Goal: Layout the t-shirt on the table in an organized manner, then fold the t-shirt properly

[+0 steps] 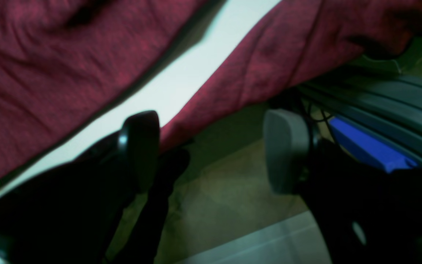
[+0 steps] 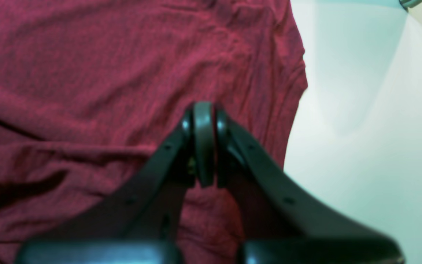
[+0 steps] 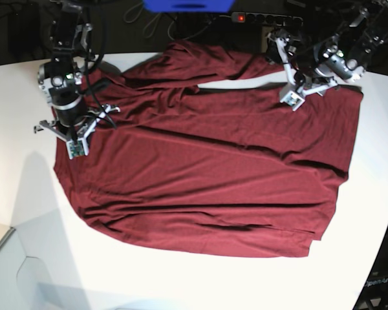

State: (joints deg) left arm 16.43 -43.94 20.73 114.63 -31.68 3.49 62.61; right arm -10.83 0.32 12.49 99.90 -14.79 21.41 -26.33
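The dark maroon t-shirt [image 3: 207,168] lies spread and wrinkled over the white table [image 3: 181,284], with one sleeve stretched along the far edge. My right gripper [image 3: 77,145] is at the shirt's left edge in the base view. In the right wrist view it [image 2: 203,143] is shut well above the fabric [image 2: 86,73], and I see no cloth between the pads. My left gripper [image 3: 286,71] is at the far right by the sleeve. In the left wrist view it [image 1: 211,150] is open and empty. Its dark finger [image 1: 141,146] is next to the sleeve's edge [image 1: 255,66], and its grey finger [image 1: 284,150] is out past the table edge.
A power strip with a red light [image 3: 265,18] and a blue object [image 3: 187,4] lie beyond the far table edge. The blue object also shows in the left wrist view [image 1: 368,146], with floor [image 1: 225,190] below. Bare table [image 2: 361,110] lies to the shirt's side.
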